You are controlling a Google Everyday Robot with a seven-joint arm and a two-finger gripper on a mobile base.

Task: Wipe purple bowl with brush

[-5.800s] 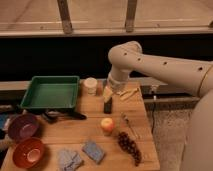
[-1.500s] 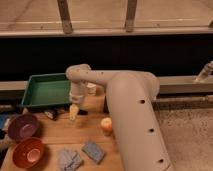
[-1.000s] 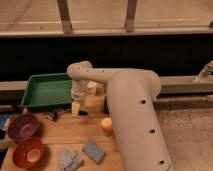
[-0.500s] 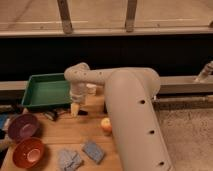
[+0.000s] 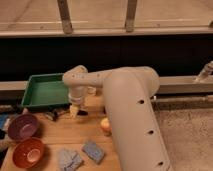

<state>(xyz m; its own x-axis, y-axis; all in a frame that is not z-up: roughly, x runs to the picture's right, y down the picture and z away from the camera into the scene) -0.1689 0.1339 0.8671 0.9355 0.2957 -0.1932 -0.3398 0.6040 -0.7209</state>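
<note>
The purple bowl sits at the table's left edge, just behind a red-orange bowl. The brush lies flat on the wood in front of the green tray. Its dark handle shows on both sides of my gripper. My gripper points straight down over the brush's middle, its tips at or just above the handle. The jaws stand open, and the brush still rests on the table. The bowl is about a hand's width to the left of the gripper.
A small orange fruit sits right of the gripper. A grey cloth and a blue-grey sponge lie near the front edge. A white cup stands beside the tray. My own arm fills the table's right half.
The gripper has come down well toward the table and moved across to the brush. The bowls, the tray and the brush have not moved.
</note>
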